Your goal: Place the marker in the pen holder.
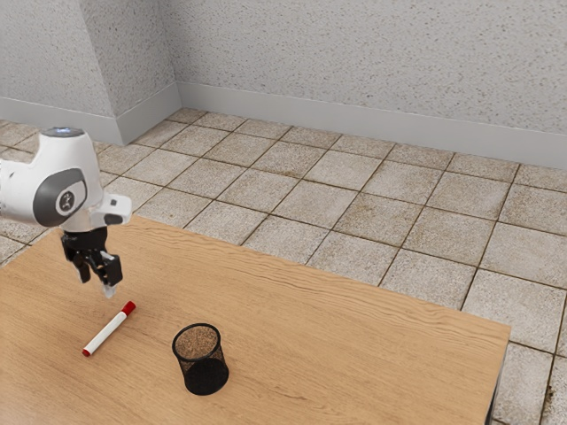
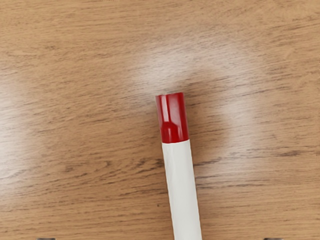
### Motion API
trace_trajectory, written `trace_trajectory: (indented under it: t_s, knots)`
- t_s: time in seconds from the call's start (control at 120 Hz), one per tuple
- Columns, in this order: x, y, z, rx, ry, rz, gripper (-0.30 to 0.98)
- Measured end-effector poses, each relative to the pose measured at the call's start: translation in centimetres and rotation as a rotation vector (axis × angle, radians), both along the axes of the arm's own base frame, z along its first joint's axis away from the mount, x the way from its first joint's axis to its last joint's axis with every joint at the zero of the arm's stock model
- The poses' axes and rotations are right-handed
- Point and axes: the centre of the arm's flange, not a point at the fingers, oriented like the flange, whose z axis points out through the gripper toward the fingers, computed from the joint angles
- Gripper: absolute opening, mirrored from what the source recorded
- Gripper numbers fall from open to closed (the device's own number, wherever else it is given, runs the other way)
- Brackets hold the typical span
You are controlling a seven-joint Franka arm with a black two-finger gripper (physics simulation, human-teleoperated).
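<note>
Fingers (image 1: 114, 269) of the black pincer (image 1: 98, 282) stood spread well apart, pointing down above the wooden table (image 1: 354, 354). From the wrist view, the dark tips could be made out on either side of the marker (image 2: 183, 185), touching neither flank of it.

The marker lay flat on the wood, near and below the pincer, its white barrel slanting across the grain. Its longer red end (image 1: 129, 308) was the one closer to the pincer; the short red end (image 1: 87, 352) lay farther off, toward the near part of the table. It was outside the pen holder (image 1: 205, 376), the two apart but near each other.

That holder, a black mesh cup with a round rim, stood upright on the table, on the exterior view's right of the marker, its mouth facing up. I could see the brown of the wood through its mesh.

Above the pincer came the white arm (image 1: 75, 181), reaching in from the exterior view's left. Beyond the table spread a floor (image 1: 359, 212) of square, stony tiles, and behind it rose a speckled grey wall (image 1: 354, 62) with a pale skirting board (image 1: 354, 126) along its foot.
</note>
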Motion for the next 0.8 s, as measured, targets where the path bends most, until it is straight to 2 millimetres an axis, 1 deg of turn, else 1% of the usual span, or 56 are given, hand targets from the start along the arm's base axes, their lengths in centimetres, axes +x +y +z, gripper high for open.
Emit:
trace_trajectory:
  t_s: [0.167, 0.325, 0.417, 0.567, 0.8]
  knots:
    - [0.5, -0.3, -2.7, -0.021, -0.001, 0.087, 0.43]
    - [0.9, -0.2, -4.5, -0.017, 0.000, 0.130, 0.39]
    - [1.0, 0.1, -5.2, -0.016, -0.005, 0.154, 0.38]
    - [1.2, -0.1, -6.3, -0.011, 0.000, 0.171, 0.36]
    - [1.3, 0.0, -7.4, -0.011, 0.005, 0.200, 0.24]
